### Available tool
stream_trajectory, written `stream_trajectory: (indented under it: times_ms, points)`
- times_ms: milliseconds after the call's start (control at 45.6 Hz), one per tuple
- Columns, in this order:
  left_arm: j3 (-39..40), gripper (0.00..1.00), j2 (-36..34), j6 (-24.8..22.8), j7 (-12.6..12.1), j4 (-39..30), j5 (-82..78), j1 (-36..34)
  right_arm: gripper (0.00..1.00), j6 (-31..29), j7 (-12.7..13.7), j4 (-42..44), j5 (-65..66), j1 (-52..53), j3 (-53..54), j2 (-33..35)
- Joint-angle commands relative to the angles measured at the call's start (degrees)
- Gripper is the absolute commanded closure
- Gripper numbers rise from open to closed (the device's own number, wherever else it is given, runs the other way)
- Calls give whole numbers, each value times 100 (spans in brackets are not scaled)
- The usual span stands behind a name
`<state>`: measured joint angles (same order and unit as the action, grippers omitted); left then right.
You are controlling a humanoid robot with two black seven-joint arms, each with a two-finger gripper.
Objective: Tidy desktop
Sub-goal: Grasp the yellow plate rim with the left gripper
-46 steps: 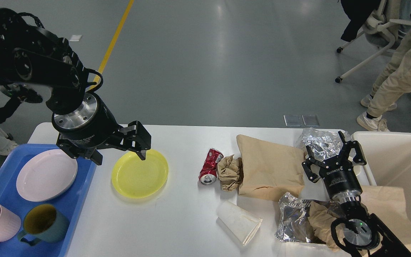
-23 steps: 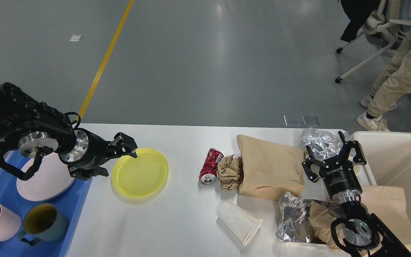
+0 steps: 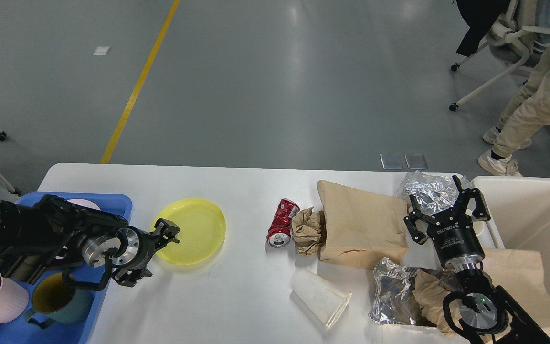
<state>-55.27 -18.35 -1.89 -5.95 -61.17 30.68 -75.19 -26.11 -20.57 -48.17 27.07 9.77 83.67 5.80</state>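
The white desk [image 3: 237,306] fills the lower view, with a blue tray [image 3: 112,203] at its left end and a cream bin [image 3: 533,215] at its right. The left claw [image 3: 153,255] lies low with its fingers spread at the near-left rim of a yellow plate [image 3: 194,229]; whether it touches the rim I cannot tell. The right claw [image 3: 444,210] hangs spread above foil [image 3: 425,188] and a brown bag [image 3: 361,224], with a red can [image 3: 282,222] and a white cup [image 3: 318,296] nearby

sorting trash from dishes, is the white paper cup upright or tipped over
Tipped over. The white paper cup lies on its side on the desktop, its flattened mouth pointing toward the right, near the foil.
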Motion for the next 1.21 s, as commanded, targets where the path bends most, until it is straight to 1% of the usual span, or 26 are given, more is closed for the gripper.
stream_trajectory:
  times_ms: [0,88,263,439,483,505,636,812,1031,1097,1184]
  points:
    - [140,4,-10,22,6,333,-132,241,0,0,0,0,0,-1,0,0]
    - [183,4,-19,49,6,386,-132,338,0,0,0,0,0,-1,0,0]
    - [579,5,-37,58,-3,395,-132,469,0,0,0,0,0,8,0,0]
    - [606,9,16,180,24,562,-132,575,0,0,0,1,0,8,0,0]
    - [606,12,25,224,32,589,-132,593,0,0,0,0,0,8,0,0]
    - [614,17,25,251,33,606,-132,654,0,0,0,0,0,8,0,0]
    - [799,28,16,260,41,659,-132,777,0,0,0,9,0,8,0,0]
    - [975,41,51,260,33,922,-132,1014,0,0,0,0,0,8,0,0]
    - [983,60,42,260,33,940,-132,1032,0,0,0,0,0,8,0,0]
    - [992,67,34,260,33,940,-132,1032,0,0,0,0,0,8,0,0]
    - [992,74,34,242,33,940,-132,1032,0,0,-8,0,0,8,0,0]
